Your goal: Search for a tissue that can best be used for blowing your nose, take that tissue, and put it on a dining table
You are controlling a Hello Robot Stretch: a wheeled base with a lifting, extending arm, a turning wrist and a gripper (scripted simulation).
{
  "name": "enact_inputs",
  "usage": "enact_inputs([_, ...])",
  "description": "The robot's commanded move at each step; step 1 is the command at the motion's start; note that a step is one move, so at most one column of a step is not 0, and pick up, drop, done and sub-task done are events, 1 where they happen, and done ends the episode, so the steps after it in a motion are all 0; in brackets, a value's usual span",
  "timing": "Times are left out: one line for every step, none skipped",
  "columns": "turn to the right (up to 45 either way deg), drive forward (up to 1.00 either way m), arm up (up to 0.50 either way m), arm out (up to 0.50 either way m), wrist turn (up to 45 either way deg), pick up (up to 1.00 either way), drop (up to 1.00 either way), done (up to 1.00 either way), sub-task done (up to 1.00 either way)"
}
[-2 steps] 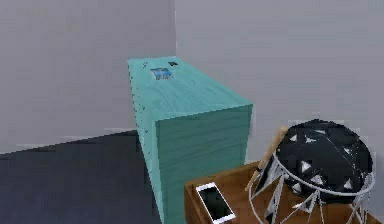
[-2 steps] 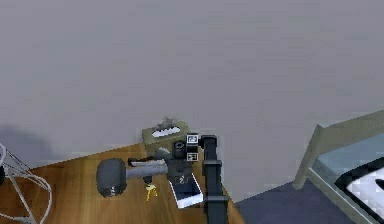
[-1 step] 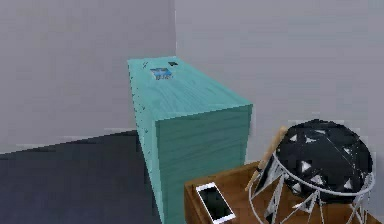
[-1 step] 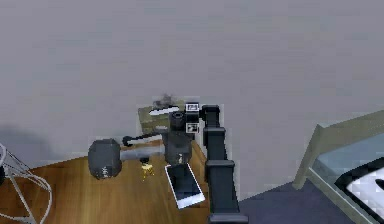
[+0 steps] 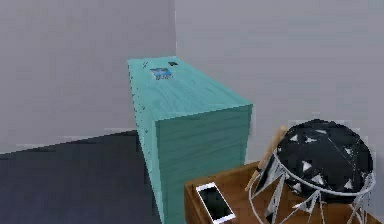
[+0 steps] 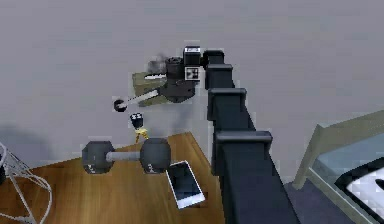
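Observation:
In the arm side view my arm's dark bar (image 6: 235, 130) rises from the bottom edge, and the gripper (image 6: 130, 108) points left in front of the grey wall. A tan box-shaped thing (image 6: 143, 78), which may be a tissue box, hangs at the gripper's far end, clear of the tabletop, so the gripper holds it. Just below the fingers is a small dark and yellow thing (image 6: 138, 123); what it is cannot be told. A wooden table (image 6: 90, 195) lies under the gripper.
On the wooden table lie a grey dumbbell (image 6: 125, 155), a white phone (image 6: 183, 183) (image 5: 214, 200) and a black wire-framed dome (image 5: 320, 160). A tall teal dresser (image 5: 190, 125) with small items (image 5: 160, 72) on top stands ahead. A bed (image 6: 350, 165) is at the arm side view's right.

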Motion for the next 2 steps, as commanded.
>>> enact_inputs([0.0,0.0,0.0,0.0,-45.0,0.0,0.0,0.0,0.0])
enact_inputs([0.0,0.0,0.0,0.0,-36.0,0.0,0.0,0.0,0.0])
